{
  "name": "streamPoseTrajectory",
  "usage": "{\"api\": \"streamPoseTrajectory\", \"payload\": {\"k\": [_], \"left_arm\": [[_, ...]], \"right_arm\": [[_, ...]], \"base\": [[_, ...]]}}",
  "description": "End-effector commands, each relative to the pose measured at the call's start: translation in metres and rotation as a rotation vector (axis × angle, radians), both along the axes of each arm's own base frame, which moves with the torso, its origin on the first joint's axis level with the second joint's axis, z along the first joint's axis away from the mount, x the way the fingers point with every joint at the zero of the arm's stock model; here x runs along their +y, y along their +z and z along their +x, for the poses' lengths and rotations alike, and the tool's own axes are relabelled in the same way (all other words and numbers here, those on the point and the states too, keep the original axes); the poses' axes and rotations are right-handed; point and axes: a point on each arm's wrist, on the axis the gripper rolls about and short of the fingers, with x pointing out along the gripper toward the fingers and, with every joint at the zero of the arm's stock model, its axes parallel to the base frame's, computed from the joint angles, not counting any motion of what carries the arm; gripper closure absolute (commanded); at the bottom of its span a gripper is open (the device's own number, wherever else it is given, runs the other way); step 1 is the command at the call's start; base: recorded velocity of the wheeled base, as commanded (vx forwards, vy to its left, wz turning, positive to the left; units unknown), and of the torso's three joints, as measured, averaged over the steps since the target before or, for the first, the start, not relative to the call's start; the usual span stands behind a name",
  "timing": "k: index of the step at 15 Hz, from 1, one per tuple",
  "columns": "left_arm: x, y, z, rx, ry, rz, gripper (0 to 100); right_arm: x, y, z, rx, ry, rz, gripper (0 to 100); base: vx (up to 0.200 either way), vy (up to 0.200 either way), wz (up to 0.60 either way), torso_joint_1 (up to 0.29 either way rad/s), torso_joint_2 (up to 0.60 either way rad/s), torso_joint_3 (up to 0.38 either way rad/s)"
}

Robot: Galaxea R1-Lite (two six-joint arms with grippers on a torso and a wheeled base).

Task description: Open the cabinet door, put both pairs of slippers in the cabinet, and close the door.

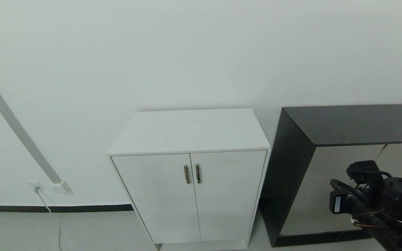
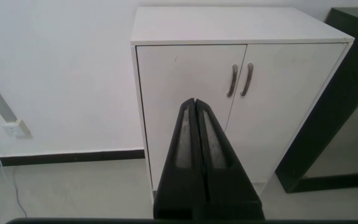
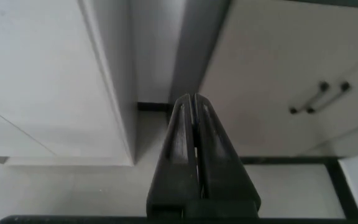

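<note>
- The white cabinet (image 1: 190,174) stands on the grey floor (image 1: 12,233) with its back to the pale wall (image 1: 201,52), and both its doors (image 1: 155,195) are shut
- Two slim upright handles (image 1: 186,174) sit side by side where the doors meet
- Just beside the cabinet on its right stands a black unit (image 1: 354,122) with a glossy pale front, also against the wall
- A black skirting (image 1: 54,208) runs along the foot of the wall to the cabinet's left
- Above it is a socket (image 1: 35,186), with a white cable (image 1: 51,218) dropping to the floor
- A grey rail (image 1: 12,123) slants up the wall from there
- My left pincer (image 2: 195,102) is pressed together, gripping nothing, in front of the cabinet's left door and apart from it
- My right pincer (image 3: 194,98) is together too, low over the floor, facing the gap between the cabinet and the black unit
</note>
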Motion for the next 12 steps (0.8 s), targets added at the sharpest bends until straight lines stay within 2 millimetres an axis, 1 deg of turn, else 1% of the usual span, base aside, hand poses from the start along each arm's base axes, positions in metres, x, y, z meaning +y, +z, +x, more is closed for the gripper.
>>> {"api": "streamPoseTrajectory", "payload": {"k": [1, 2, 4, 7, 8, 12], "left_arm": [[0.000, 0.000, 0.000, 0.000, 0.000, 0.000, 100], [0.000, 0.000, 0.000, 0.000, 0.000, 0.001, 100], [0.000, 0.000, 0.000, 0.000, 0.000, 0.001, 100], [0.000, 0.000, 0.000, 0.000, 0.002, 0.000, 100], [0.000, 0.000, 0.000, 0.000, 0.000, 0.000, 100], [0.000, 0.000, 0.000, 0.000, 0.002, 0.000, 100]], "right_arm": [[-0.013, 0.009, -0.023, -0.010, -0.010, 0.000, 100], [-0.016, 0.018, -0.031, -0.046, -0.004, 0.014, 100], [-0.021, 0.027, -0.039, -0.063, -0.018, 0.020, 100], [-0.028, 0.040, -0.063, -0.051, -0.017, 0.017, 100], [-0.031, 0.044, -0.074, -0.042, 0.003, 0.018, 100], [-0.039, 0.048, -0.107, -0.003, 0.046, 0.017, 100]], "base": [[0.000, 0.000, 0.00, 0.000, 0.00, 0.000], [0.000, 0.000, 0.00, 0.000, 0.00, 0.000], [0.000, 0.000, 0.00, 0.000, 0.00, 0.000], [0.000, 0.000, 0.00, 0.000, 0.00, 0.000], [0.000, 0.000, 0.00, 0.000, 0.00, 0.000], [0.000, 0.000, 0.00, 0.000, 0.00, 0.000]]}}
